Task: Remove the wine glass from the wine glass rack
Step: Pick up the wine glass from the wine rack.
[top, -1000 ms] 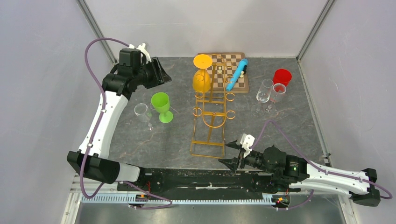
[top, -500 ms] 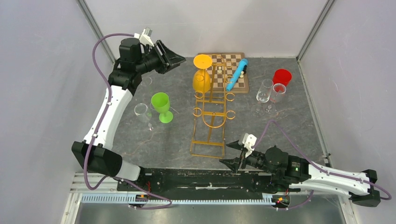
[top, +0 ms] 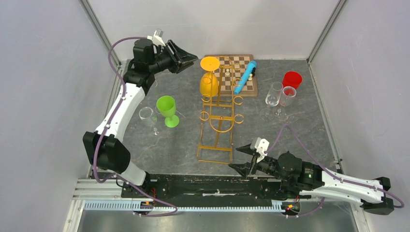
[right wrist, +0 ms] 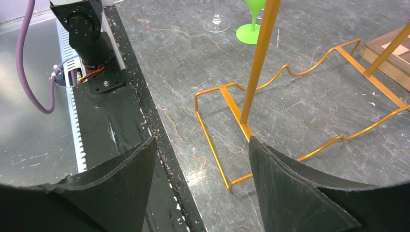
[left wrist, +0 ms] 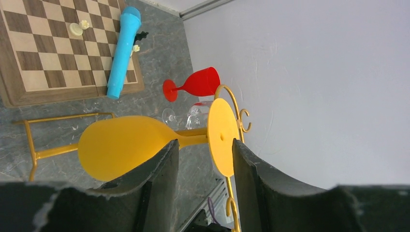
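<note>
A yellow wine glass [top: 209,82] hangs upside down near the top of the gold wire wine glass rack [top: 220,123], its round foot [top: 210,63] uppermost. My left gripper [top: 194,58] is open just left of that foot. In the left wrist view the glass [left wrist: 121,145] lies sideways; its stem [left wrist: 193,140] and foot [left wrist: 222,135] sit beyond the gap between my fingertips [left wrist: 167,159], with no contact showing. My right gripper [top: 240,159] is open and empty at the near right corner of the rack's base [right wrist: 212,125], beside the upright post [right wrist: 258,63].
A green glass [top: 167,108] and a clear glass [top: 147,116] stand left of the rack. Behind it lies a chessboard [top: 241,77] with a blue cylinder [top: 245,76] on it. A red glass [top: 292,79] and two clear glasses [top: 274,94] stand at the right.
My left arm has swung up and to the right, from the back left corner to beside the yellow glass's foot, its jaws narrowing a little. The right gripper has barely shifted.
</note>
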{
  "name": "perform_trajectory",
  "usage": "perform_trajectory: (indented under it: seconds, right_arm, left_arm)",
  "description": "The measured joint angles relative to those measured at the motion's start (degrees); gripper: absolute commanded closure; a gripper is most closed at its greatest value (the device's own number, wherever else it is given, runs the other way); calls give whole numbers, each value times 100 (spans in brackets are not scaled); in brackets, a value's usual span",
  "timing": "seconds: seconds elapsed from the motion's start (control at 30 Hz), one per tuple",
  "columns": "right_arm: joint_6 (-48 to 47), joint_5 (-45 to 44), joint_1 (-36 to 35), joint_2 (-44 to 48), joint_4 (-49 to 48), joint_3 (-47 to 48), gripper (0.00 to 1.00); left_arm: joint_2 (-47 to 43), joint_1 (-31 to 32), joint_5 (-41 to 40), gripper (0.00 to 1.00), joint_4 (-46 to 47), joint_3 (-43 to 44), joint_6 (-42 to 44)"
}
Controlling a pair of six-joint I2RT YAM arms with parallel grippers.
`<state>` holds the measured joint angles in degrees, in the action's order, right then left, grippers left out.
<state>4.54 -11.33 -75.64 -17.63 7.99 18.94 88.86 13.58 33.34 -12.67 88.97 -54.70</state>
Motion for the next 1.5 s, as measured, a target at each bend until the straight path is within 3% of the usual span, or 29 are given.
perform_trajectory:
  seconds: [0.33, 0.47, 0.67, 0.97, 1.5]
  right_arm:
    - [0, -68, 0, 87, 63, 0, 28]
    - [0, -83, 0, 94, 72, 0, 28]
    - [2, -85, 0, 151, 76, 0, 27]
    - [13, -85, 0, 155, 79, 0, 27]
    - [15, -107, 0, 142, 210, 0, 27]
  left_arm:
    - [339, 208, 63, 50, 378, -66, -299]
    - [402, 267, 162, 56, 470, -66, -380]
    - [426, 295, 201, 75, 564, -76, -455]
    - [426, 295, 306, 97, 601, -76, -470]
    - [426, 293, 321, 98, 553, 57, -505]
